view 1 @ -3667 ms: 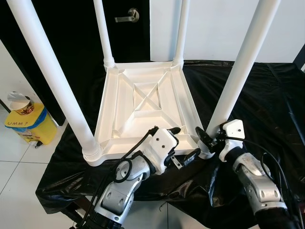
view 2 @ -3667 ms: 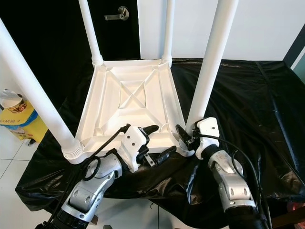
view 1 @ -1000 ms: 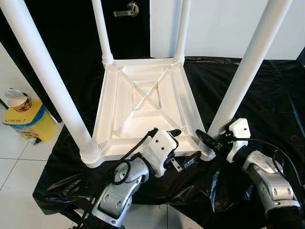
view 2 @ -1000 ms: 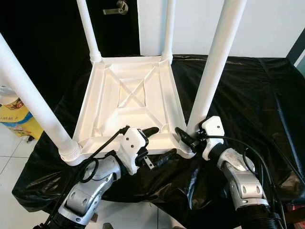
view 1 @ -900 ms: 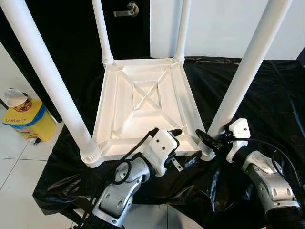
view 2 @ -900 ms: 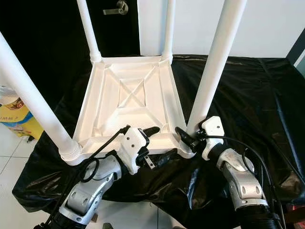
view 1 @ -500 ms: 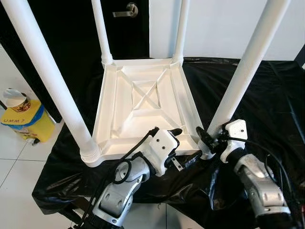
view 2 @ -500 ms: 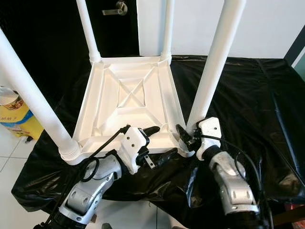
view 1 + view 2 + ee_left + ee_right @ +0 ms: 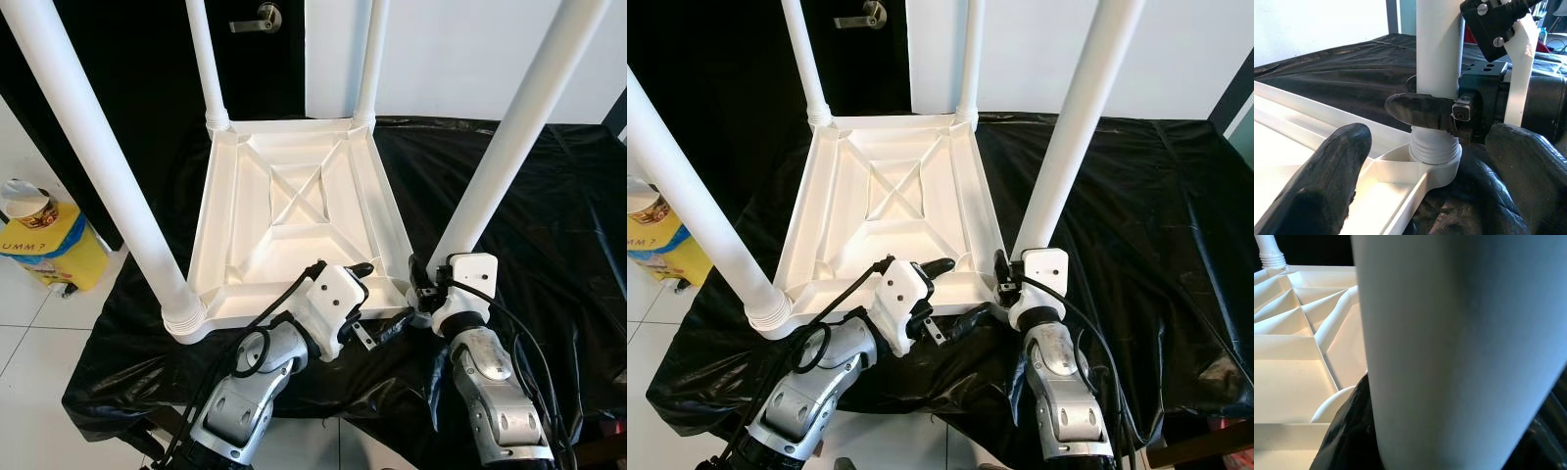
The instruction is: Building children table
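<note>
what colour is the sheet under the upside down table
Black and glossy; the sheet shows best in the left eye view.

A plain white table [image 9: 294,211] with white legs [image 9: 514,127] lies on a glossy black sheet [image 9: 549,225], beside a yellow box [image 9: 54,257] with a blue band, a black door [image 9: 137,59] with a silver handle [image 9: 257,17], and a white wall [image 9: 460,49].

We see bench [image 9: 549,206] draped in crinkled black plastic sheet [image 9: 578,255], filling centre and right of frame. Upturned white children table [image 9: 294,220] lies on sheet, centre, legs up. Tiled floor [image 9: 39,333] lower left carries yellow container [image 9: 49,257].
</note>
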Motion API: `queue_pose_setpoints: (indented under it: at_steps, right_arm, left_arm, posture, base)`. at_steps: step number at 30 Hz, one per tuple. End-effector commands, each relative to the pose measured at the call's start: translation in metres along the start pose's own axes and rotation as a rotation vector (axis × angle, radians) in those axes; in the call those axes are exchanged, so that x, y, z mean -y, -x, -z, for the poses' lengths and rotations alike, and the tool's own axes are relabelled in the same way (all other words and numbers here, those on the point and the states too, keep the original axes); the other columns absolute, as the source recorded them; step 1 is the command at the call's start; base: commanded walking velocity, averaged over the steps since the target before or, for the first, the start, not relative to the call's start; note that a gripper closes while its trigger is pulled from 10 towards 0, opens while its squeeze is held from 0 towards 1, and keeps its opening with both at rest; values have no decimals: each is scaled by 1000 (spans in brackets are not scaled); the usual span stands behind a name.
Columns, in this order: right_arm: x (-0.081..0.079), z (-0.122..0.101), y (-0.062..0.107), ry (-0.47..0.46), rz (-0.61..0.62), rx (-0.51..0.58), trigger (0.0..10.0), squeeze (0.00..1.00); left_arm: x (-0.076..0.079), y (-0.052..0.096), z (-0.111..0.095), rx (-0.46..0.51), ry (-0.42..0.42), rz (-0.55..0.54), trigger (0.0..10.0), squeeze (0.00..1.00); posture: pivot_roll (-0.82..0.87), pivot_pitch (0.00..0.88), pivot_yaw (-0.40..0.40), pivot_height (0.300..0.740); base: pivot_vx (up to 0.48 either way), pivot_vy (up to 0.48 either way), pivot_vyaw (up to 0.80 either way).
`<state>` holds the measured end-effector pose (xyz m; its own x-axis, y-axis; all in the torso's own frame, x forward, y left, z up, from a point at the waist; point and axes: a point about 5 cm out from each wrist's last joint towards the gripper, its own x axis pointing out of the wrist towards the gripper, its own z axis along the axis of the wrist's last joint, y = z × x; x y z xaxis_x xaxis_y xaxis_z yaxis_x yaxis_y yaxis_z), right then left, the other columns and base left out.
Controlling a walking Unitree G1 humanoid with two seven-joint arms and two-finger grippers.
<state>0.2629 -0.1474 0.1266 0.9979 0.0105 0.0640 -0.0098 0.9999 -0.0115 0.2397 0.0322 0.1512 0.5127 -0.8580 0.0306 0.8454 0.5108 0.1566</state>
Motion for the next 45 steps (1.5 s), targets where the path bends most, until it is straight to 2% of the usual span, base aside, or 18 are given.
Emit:
queue_pose_setpoints:
  at_steps: [1,11,12,18,21,25,27,28,29,31,35,38,45]
  right_arm:
    - [0,16,4,6,15,-87,10000,0]
    - [1,13,2,1,43,-90,10000,0]
    - [1,12,1,2,30,-80,10000,1000]
    - [1,10,1,7,12,-64,10000,1000]
    - [7,5,0,19,-35,-32,10000,1000]
    - [12,0,-1,25,-186,12,10000,1000]
    - [12,0,-1,25,-186,12,10000,1000]
    - [14,-1,-2,26,-240,18,10000,1000]
    - [15,-2,-3,24,-301,19,10000,0]
    - [17,-4,-6,29,-380,11,10000,0]
    - [18,-4,-6,33,-421,6,10000,0]
    - [18,-3,-10,75,-556,-21,10000,0]
    - [19,-1,-14,105,-619,-42,10000,0]
  left_arm:
    - [-1,0,2,-17,5,-24,10000,0]
    - [0,-1,2,-16,6,-22,10000,0]
    - [-1,-1,2,-15,6,-24,10000,0]
    - [-1,0,2,-15,5,-27,10000,0]
    - [-1,1,2,-16,6,-32,10000,0]
    - [-1,1,3,-18,6,-36,10000,0]
    - [-1,1,3,-18,6,-36,10000,0]
    - [-1,2,3,-18,6,-37,10000,0]
    - [-1,2,3,-19,7,-38,10000,0]
    - [-1,2,3,-20,7,-39,10000,0]
    - [-1,2,3,-20,7,-40,10000,0]
    - [-1,3,3,-23,7,-40,10000,0]
    - [-2,5,3,-26,2,-43,10000,0]
  posture:
    - [-41,45,-31,740]
    - [-41,45,-34,740]
    - [-36,45,-37,740]
    - [-34,45,-39,740]
    - [-28,46,-42,740]
    - [-27,48,-43,740]
    - [-27,48,-43,740]
    - [-25,49,-44,740]
    - [-24,50,-44,740]
    - [-22,50,-43,740]
    - [-21,50,-43,740]
    - [-13,49,-40,740]
    - [-6,46,-41,740]
  base:
    - [0,0,0]
    - [0,0,0]
    - [0,0,0]
    - [0,0,0]
    - [0,0,0]
    - [0,0,0]
    - [0,0,0]
    - [0,0,0]
    - [0,0,0]
    - [0,0,0]
    - [0,0,0]
    - [0,0,0]
    - [0,0,0]
